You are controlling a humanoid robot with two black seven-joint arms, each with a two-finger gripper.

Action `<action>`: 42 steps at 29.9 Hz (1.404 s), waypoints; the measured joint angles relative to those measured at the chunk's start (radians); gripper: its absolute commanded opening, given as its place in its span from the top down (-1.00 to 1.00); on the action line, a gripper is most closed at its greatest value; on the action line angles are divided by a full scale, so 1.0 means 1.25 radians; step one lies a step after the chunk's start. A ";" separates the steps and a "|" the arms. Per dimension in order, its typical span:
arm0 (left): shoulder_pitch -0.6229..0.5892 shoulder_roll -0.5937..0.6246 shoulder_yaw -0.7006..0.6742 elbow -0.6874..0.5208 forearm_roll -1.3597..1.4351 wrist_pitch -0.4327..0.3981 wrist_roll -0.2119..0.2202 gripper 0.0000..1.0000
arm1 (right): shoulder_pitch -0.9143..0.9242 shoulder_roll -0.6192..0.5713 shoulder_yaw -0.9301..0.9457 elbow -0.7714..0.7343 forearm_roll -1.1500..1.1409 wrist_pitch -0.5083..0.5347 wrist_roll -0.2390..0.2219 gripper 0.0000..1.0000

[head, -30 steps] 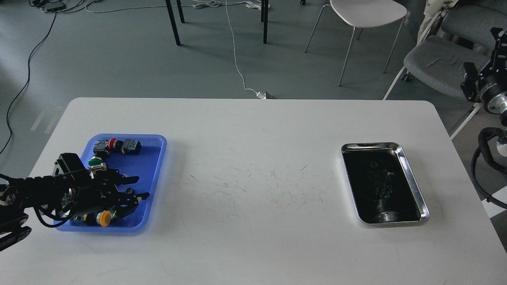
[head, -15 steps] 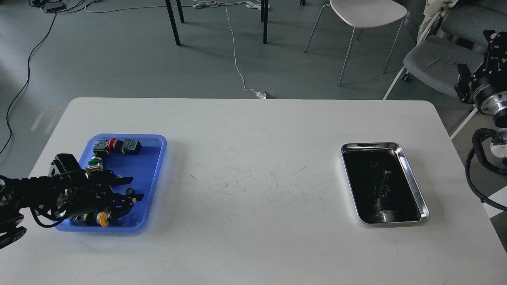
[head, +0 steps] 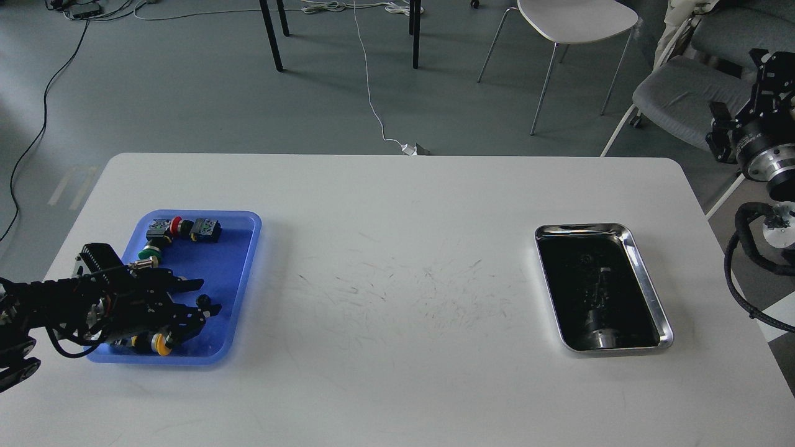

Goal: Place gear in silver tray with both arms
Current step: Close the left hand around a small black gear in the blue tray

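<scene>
Blue plastic is showing at the far left of the white tabletop (head: 397, 205): a shallow blue rectangular tray (head: 239, 273) is lying there, holding several small parts. Along its far wall I am seeing a red-capped push-button unit (head: 176, 226) beside a dark block-shaped switch body (head: 206, 229), with a green-capped button (head: 149, 253) just nearer. A yellow-capped button (head: 163, 343) is resting by the tray's near wall. My left arm's black two-finger gripper (head: 205, 297) is hanging over this tray, its two fingers standing visibly apart. A small black round part (head: 202, 302), possibly the gear, is sitting between the fingertips; I cannot tell whether either finger is touching it.

The middle of the table is bare but for fine dark scratch marks (head: 410, 285).

Further right, the shiny rectangular silver tray with rounded corners and a raised rim (head: 646, 273) is lying well apart from the blue tray. Its dark mirror-like bottom is showing only reflections, as far as I can judge.

At the far right, beyond the table edge, my right arm's black gripper (head: 765, 68) is poised in front of a grey upholstered chair (head: 689, 99). It is seen small and dark, but its jaws stand wide open.
</scene>
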 measured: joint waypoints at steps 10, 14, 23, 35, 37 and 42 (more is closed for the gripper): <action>0.001 -0.014 0.001 0.025 0.001 0.001 0.000 0.02 | -0.003 0.001 0.000 0.001 0.000 0.000 0.000 -0.89; 0.002 -0.015 0.001 0.025 0.002 0.001 0.000 0.15 | -0.003 0.002 -0.002 0.000 -0.001 0.001 0.000 -0.89; 0.010 -0.009 0.001 0.016 0.002 0.001 0.000 0.33 | -0.007 0.002 -0.009 -0.001 -0.005 0.001 0.000 -0.89; 0.018 -0.006 0.001 0.017 0.001 0.000 0.000 0.57 | -0.008 0.002 -0.013 0.001 -0.011 0.001 0.000 -0.89; 0.019 -0.005 0.001 0.015 0.001 0.000 0.000 0.63 | -0.008 0.002 -0.013 0.001 -0.011 0.001 0.000 -0.89; 0.021 -0.003 0.001 0.007 0.001 -0.001 0.001 0.74 | -0.009 0.002 -0.013 0.001 -0.011 0.001 0.000 -0.89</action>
